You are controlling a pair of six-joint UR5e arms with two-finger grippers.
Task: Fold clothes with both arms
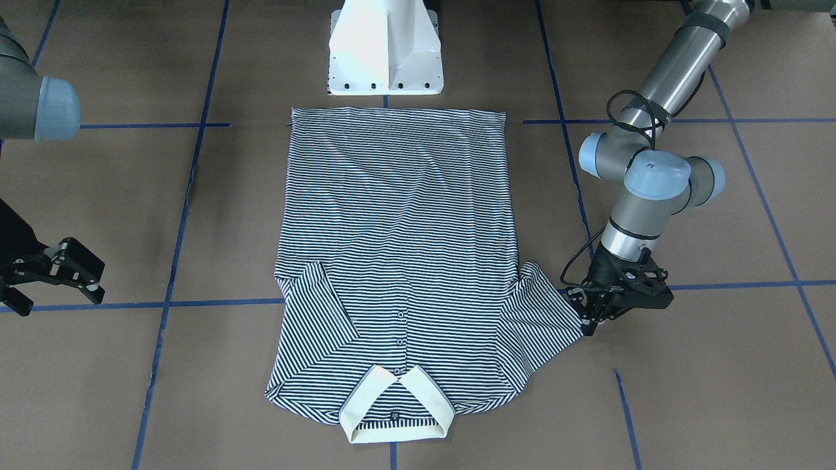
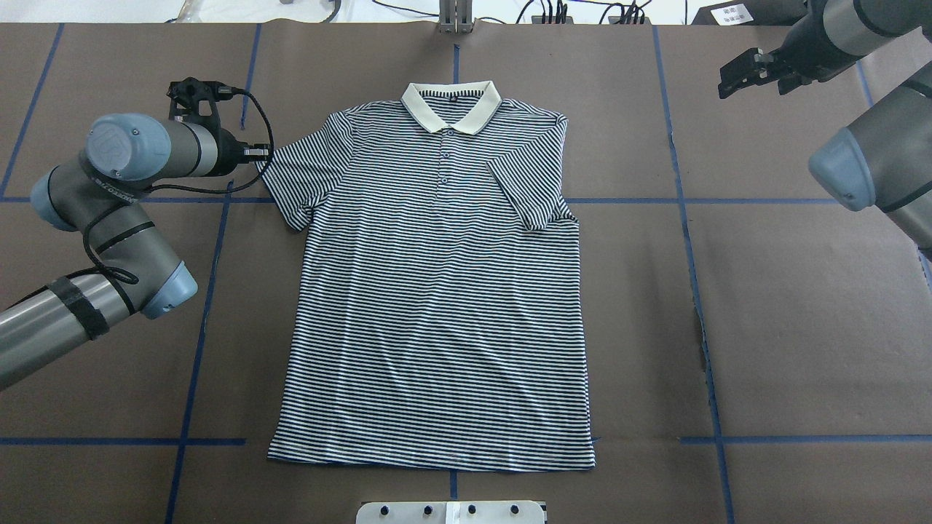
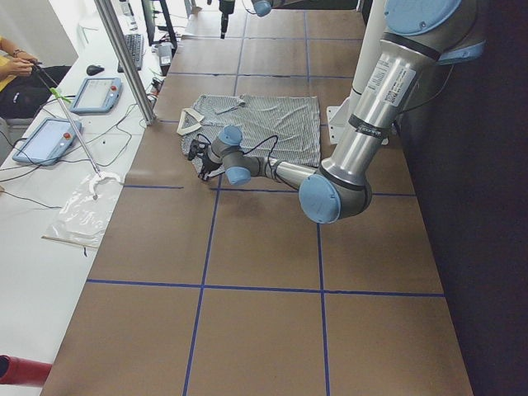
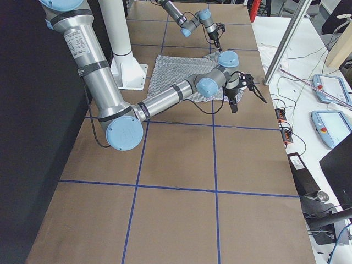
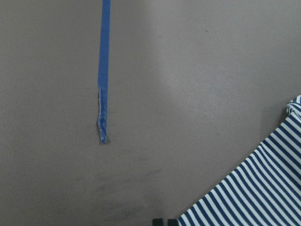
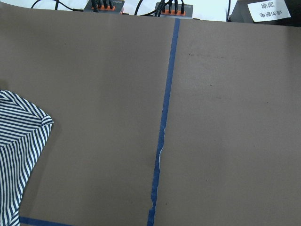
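Brown paper covers the table, which is ruled into squares by blue tape lines. The striped polo shirt lies flat and face up between the two grippers. Its cream collar is on the side away from the white pedestal, and its hem is just before the pedestal.

The left gripper is low over the table at the outer cuff of the spread sleeve. In the left wrist view its fingertips are drawn together, just beside the cuff's edge. Whether any cloth is pinched between them cannot be told. The left arm bends down to that gripper from beyond the shirt's side.

The right gripper is well apart from the shirt on the opposite side, level with the collar end, and its fingers are spread. The sleeve on this gripper's side is folded inward and lies on the chest, so the shirt's edge nearest the gripper is straight. The right arm shows only in part.
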